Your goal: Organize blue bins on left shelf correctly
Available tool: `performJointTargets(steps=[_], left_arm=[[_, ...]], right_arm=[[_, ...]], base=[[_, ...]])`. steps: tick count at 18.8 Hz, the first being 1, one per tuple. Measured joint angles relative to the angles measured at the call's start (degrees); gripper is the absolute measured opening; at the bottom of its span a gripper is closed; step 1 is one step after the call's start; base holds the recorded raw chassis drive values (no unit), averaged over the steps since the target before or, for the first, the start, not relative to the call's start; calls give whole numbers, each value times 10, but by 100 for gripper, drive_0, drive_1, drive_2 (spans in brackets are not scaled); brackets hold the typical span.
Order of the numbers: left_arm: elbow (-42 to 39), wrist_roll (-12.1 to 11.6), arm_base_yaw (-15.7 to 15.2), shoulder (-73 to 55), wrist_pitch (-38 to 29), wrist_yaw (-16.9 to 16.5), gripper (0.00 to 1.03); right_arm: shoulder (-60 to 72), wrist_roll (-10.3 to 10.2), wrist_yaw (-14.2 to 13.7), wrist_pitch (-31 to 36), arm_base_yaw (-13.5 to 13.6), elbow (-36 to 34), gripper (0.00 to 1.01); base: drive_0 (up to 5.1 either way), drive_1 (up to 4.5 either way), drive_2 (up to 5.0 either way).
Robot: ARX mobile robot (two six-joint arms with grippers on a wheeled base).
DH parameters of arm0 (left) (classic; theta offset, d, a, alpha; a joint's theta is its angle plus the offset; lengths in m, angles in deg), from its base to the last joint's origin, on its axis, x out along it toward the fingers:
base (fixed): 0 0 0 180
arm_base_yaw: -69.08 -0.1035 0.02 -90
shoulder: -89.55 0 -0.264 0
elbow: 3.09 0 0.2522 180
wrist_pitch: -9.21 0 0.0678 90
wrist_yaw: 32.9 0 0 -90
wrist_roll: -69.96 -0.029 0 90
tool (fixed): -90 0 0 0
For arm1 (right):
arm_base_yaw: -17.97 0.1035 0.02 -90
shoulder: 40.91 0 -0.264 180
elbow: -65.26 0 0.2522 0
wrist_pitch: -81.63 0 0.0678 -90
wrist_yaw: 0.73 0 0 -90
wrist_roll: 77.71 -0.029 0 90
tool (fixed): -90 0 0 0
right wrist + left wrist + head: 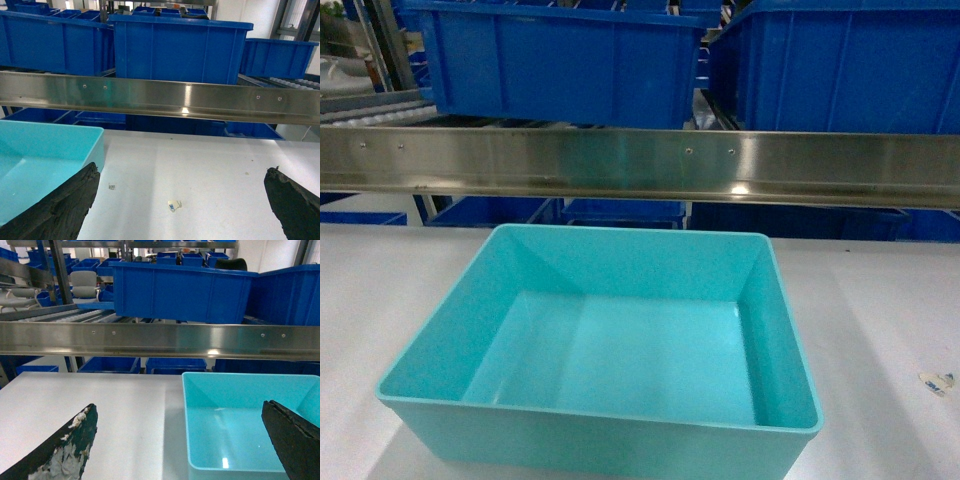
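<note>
Turquoise bin point(610, 350) near wall cut by head view's bottom edge; table scrap point(174, 205) too small to identify.

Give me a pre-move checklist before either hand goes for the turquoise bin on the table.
1. Turquoise bin upright on the white table: ok.
2. Bin empty inside: ok.
3. Left hand open, its right finger over the bin, the other over the table: ok.
4. Right hand open, bin rim beside its left finger: ok.
5. Steel shelf rail runs above the bin's far side; lifting clearance: cannot tell.
6. Free slot among the dark blue bins on the shelf: cannot tell.
</note>
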Motion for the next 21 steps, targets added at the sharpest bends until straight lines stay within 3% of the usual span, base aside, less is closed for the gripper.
performJointTargets(steps=[17,19,20,21], left_arm=[[0,0,-2,-3,-5,-1,98],[12,5,-81,-172,-152,-50,98],[22,5,-107,-284,-217,-48,98],[48,5,-96,-382,-258,-47,98]], right_arm=[[1,0,0,2,0,0,98],[143,-7,-31,127,54,15,98],[238,-13,-36,175,81,29,98],[313,-12,-59,204,103,47,98]], base=[[0,0,0],[0,0,0],[0,0,0],[0,0,0]])
